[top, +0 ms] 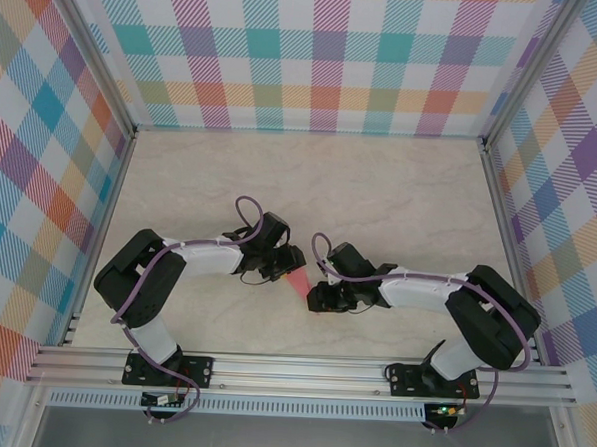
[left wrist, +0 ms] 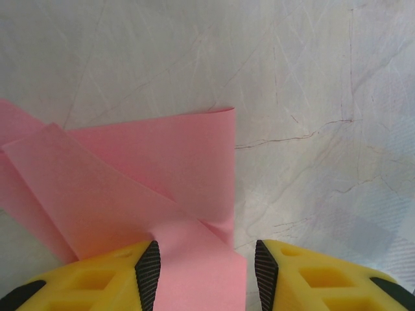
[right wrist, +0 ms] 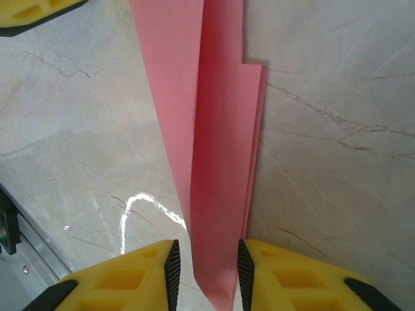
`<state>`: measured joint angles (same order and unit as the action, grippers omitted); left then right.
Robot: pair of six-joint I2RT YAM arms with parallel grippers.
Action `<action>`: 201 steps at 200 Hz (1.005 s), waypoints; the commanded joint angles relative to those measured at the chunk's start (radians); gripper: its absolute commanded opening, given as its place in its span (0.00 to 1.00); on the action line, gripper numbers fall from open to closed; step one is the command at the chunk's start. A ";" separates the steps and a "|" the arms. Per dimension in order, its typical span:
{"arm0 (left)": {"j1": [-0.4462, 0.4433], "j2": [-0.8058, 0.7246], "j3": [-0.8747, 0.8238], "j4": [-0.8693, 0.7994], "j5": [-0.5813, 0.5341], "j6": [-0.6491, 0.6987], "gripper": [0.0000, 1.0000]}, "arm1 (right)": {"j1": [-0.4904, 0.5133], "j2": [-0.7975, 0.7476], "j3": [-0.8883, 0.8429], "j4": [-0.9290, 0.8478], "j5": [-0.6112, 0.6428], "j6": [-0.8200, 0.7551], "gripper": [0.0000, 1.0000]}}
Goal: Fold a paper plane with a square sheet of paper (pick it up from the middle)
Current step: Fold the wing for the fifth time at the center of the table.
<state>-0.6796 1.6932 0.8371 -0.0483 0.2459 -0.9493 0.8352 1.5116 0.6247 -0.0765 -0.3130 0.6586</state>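
The salmon-pink sheet of paper lies creased on the marble table between the two arms. In the left wrist view the paper shows overlapping folded flaps. My left gripper stands open astride one flap, with a gap between the paper and the right-hand pad. In the right wrist view the paper is a narrow layered strip tapering to a point between the fingers. My right gripper straddles that point, open, with table showing beside its left pad. From above, the left gripper and right gripper nearly meet over the paper.
Checked walls enclose the table at the back and both sides. An aluminium rail runs along the near edge. The left gripper's yellow finger shows at the top left of the right wrist view.
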 commanded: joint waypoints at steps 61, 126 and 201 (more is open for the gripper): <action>-0.003 0.026 0.018 -0.030 -0.007 0.017 0.46 | -0.051 0.004 -0.026 0.065 -0.074 0.044 0.30; -0.003 0.026 0.019 -0.032 -0.008 0.016 0.46 | -0.051 0.051 -0.016 0.035 -0.083 0.032 0.29; -0.003 0.026 0.018 -0.032 -0.010 0.015 0.46 | -0.051 0.062 -0.007 -0.024 -0.068 0.001 0.23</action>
<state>-0.6796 1.6936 0.8391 -0.0502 0.2459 -0.9493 0.7841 1.5486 0.6117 -0.0475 -0.3687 0.6907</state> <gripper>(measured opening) 0.457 0.223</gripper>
